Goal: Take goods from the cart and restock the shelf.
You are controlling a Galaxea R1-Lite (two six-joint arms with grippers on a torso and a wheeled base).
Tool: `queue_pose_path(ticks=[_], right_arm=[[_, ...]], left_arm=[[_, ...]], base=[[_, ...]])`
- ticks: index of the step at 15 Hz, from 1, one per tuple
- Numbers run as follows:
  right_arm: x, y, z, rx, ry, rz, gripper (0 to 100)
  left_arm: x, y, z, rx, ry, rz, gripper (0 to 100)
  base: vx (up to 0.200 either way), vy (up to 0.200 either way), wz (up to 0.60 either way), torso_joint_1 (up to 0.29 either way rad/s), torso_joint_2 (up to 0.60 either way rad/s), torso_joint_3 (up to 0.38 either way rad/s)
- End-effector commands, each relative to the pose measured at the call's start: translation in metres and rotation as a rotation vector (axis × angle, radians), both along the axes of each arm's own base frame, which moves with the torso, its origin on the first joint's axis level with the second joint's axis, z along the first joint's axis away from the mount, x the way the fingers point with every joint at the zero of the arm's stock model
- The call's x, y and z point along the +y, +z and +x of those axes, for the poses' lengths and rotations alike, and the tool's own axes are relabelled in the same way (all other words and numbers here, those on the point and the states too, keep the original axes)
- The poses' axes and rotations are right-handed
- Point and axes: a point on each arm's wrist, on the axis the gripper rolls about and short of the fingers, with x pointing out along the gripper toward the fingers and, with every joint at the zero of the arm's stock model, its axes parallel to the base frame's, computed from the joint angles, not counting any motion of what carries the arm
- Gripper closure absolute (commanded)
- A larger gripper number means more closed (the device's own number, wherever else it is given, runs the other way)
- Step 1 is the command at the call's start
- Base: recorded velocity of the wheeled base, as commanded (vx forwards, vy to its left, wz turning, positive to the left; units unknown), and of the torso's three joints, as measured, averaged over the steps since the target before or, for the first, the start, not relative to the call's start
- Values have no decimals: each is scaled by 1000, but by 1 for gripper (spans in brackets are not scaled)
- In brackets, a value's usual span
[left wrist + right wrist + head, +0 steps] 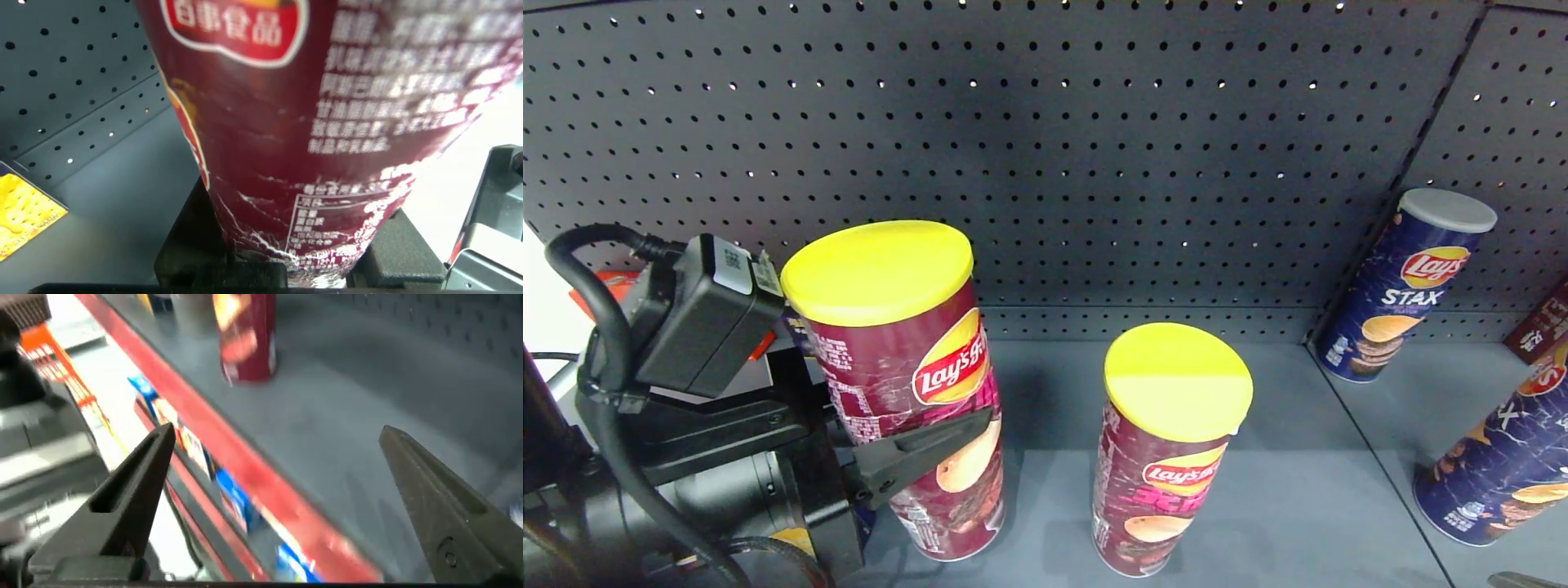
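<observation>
Grey shelf (1298, 506) bearing chip cans (1168, 457)

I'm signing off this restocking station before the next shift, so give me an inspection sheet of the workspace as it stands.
Surface: grey shelf, mostly bare.
Job's things: held maroon can, slightly tilted; second maroon can upright beside it, apart.
Clutter: nothing seen.
Claws: left claw shut on the held maroon can; right claw open, near the shelf's red front rail.
Cables: black cable looped by the left wrist.
Surroundings: pegboard behind; far blue can and near blue can in the right-hand bay.
</observation>
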Motion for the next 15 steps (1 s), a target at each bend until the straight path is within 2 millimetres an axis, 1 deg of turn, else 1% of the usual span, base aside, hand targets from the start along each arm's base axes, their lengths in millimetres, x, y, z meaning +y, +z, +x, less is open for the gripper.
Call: queue_pose_path(ticks=[1, 3, 5, 7, 9, 12, 13, 15], right_arm=[[-25, -20, -24, -50, -70, 48, 0], [-37, -41, -41, -52, -147, 50, 0], [-37, -40, -44, -31, -219, 42, 0], [-36, -40, -44, -29, -255, 45, 0], [-36, -40, -44, -25, -233, 48, 0], [-37, -40, -44, -25, -246, 49, 0], [-37, -40, -43, -30, -268, 49, 0], [-37, -40, -43, -35, -304, 52, 0]], left_arm=[[0, 0, 0, 1, -2, 0, 100], [0, 1, 0, -5, -2, -1, 100], [0, 0, -1, -7, -4, 1, 100], [0, -2, -1, -2, -3, 5, 100], [1, -5, -1, 7, -1, 14, 100], [2, -11, -2, 22, 0, 26, 100], [4, -15, -3, 33, 6, 35, 100], [7, -16, -6, 32, 8, 32, 100]], base=[[0, 0, 0, 0, 0, 0], [0, 0, 0, 0, 0, 0], [0, 0, 0, 0, 0, 0], [0, 0, 0, 0, 0, 0], [0, 0, 0, 0, 0, 0], [0, 0, 0, 0, 0, 0], [0, 0, 0, 0, 0, 0], [0, 0, 0, 0, 0, 0]])
